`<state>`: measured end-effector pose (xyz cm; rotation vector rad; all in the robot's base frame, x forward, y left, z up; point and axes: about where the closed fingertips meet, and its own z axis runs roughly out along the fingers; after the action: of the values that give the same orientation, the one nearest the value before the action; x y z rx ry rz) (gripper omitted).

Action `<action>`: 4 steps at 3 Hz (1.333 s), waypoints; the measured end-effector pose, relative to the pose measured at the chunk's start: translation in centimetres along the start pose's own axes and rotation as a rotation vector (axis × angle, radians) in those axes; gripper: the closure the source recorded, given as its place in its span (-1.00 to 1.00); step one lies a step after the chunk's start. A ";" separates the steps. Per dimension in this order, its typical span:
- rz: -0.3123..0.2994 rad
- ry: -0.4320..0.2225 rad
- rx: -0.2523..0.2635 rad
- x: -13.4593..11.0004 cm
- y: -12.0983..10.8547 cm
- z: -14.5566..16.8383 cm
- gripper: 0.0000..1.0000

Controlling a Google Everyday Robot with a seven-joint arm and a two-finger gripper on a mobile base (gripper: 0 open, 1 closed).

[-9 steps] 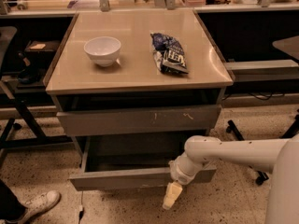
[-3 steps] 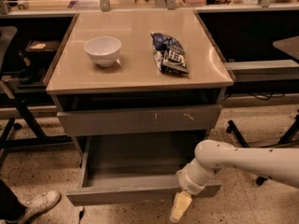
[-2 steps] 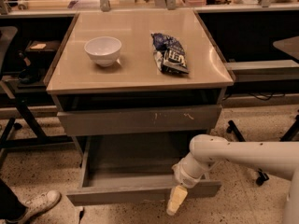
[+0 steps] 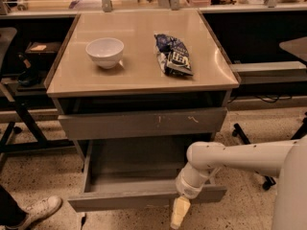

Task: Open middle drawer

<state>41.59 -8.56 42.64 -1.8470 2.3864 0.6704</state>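
My jaws hang at the bottom edge of the view, pointing down, just in front of the middle drawer near its right end. Only a cream-coloured tip shows. Can't tell how far the jaws are open, but they hold nothing. They look close to the drawer front; contact unclear.

My white arm (image 4: 240, 159) comes in from the right and bends down at a rounded joint that overlaps the drawer's right front corner.

Middle drawer is pulled well out toward the camera. Flat grey front, no handle, and a bare grey interior.

A white shoe (image 4: 41, 210) is on the speckled floor at lower left, beside the drawer's left corner.

Above the open drawer sits a taller grey drawer front (image 4: 120, 123), closed, with pale scratch marks right of centre. There is a dark gap between it and the top.

The tan table (image 4: 139, 75) carries a white bowl (image 4: 104, 51) left of centre, upright. A dark blue snack bag (image 4: 173, 54) lies flat right of centre, apart from the bowl.

Behind the table a counter (image 4: 48, 8) runs across the back with cluttered items, too small to name.
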 end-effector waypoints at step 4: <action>0.117 0.102 -0.133 3.2 6.5 0.9 -1.00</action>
<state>34.39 -9.87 42.86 -1.8436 2.5908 0.7810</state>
